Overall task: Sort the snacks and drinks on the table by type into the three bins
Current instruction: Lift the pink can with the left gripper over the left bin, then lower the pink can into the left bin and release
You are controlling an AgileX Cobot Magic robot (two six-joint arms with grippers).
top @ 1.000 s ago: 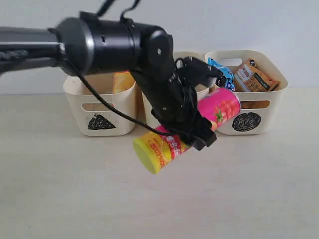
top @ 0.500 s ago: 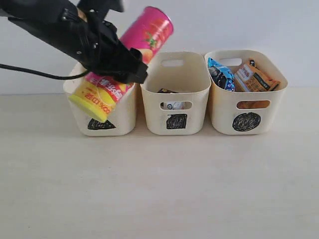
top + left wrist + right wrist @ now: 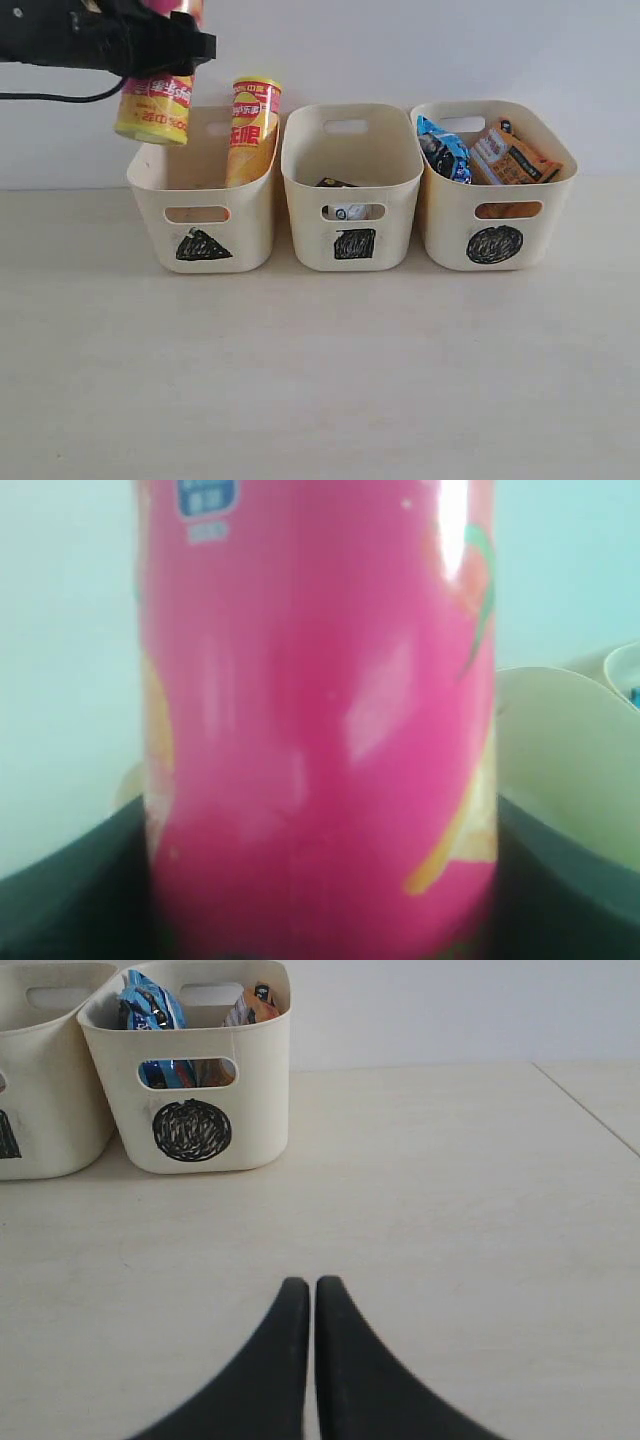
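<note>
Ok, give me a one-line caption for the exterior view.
Left jaws hold the pink chip tube above the triangle bin, yellow tube already inside.

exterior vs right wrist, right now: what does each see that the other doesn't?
Exterior only: left gripper holding the pink chip tube above the triangle bin, yellow tube standing in it. Right wrist only: right gripper, shut, empty. Both: circle bin with blue bag and orange bag, part of the square bin, the table.
</note>
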